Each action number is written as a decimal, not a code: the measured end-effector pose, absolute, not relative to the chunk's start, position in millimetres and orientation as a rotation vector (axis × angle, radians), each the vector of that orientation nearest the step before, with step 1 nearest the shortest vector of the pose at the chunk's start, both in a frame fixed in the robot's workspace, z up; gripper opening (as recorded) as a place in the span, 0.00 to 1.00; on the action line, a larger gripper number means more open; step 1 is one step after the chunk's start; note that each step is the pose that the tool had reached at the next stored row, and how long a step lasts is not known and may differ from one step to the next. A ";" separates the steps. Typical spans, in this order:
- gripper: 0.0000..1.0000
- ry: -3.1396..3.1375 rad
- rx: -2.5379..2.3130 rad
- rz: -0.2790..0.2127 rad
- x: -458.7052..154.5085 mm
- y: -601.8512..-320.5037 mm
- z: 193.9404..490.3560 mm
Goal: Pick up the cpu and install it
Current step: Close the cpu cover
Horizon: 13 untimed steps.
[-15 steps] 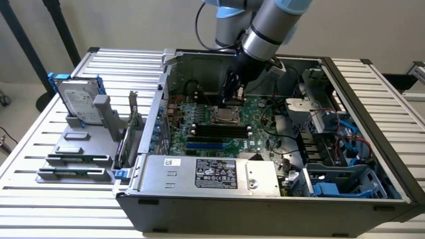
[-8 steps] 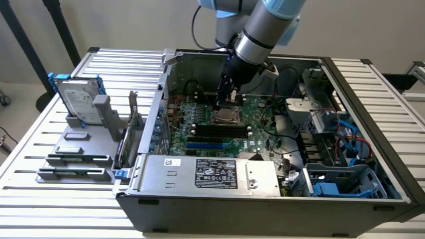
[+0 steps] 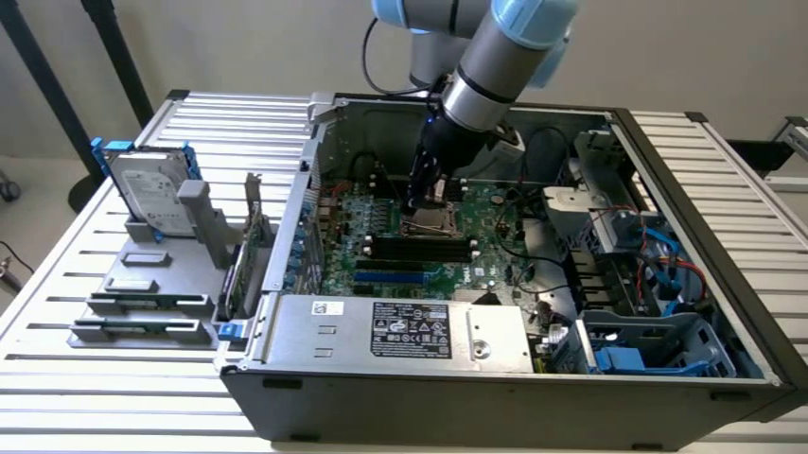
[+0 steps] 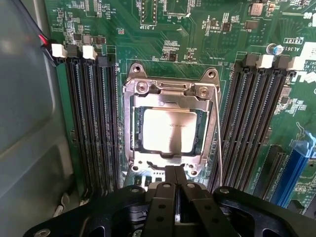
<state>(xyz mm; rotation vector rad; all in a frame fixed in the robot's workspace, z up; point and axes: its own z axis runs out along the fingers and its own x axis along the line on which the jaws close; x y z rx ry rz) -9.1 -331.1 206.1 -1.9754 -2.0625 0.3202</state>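
Note:
The cpu (image 4: 170, 130), a flat square chip with a shiny silver top, lies inside the motherboard socket (image 4: 129, 123), framed by the socket's metal bracket. My gripper (image 4: 175, 172) is shut, its black fingertips pressed together just off one edge of the bracket, with nothing visible between them. In the exterior view the gripper (image 3: 423, 202) points down into the open computer case (image 3: 505, 402), right over the socket (image 3: 433, 225) in the middle of the green board.
Black memory slots (image 4: 94, 133) (image 4: 249, 128) flank the socket on both sides. A grey case wall (image 4: 24, 123) is close by. Outside the case, at the exterior view's left, stand a hard drive in a blue frame (image 3: 146, 189) and a grey parts holder (image 3: 142, 303). The power supply (image 3: 404, 331) fills the case front.

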 end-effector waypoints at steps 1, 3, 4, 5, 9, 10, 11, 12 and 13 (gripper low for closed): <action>0.11 -2.062 -1.974 0.317 -9.2 -331.4 205.1; 0.11 -2.060 -1.970 0.310 -9.5 -331.5 203.5; 0.11 -2.059 -1.968 0.306 -9.7 -331.6 202.8; 0.11 -2.059 -1.966 0.303 -10.1 -331.6 202.0; 0.11 -2.058 -1.963 0.297 -11.7 -331.7 198.1; 0.11 -2.057 -1.963 0.296 -11.8 -331.7 197.4; 0.11 -2.057 -1.962 0.296 -11.9 -331.7 196.8; 0.11 -2.057 -1.961 0.294 -11.9 -331.7 196.5; 0.11 -2.057 -1.961 0.293 -12.0 -331.7 196.4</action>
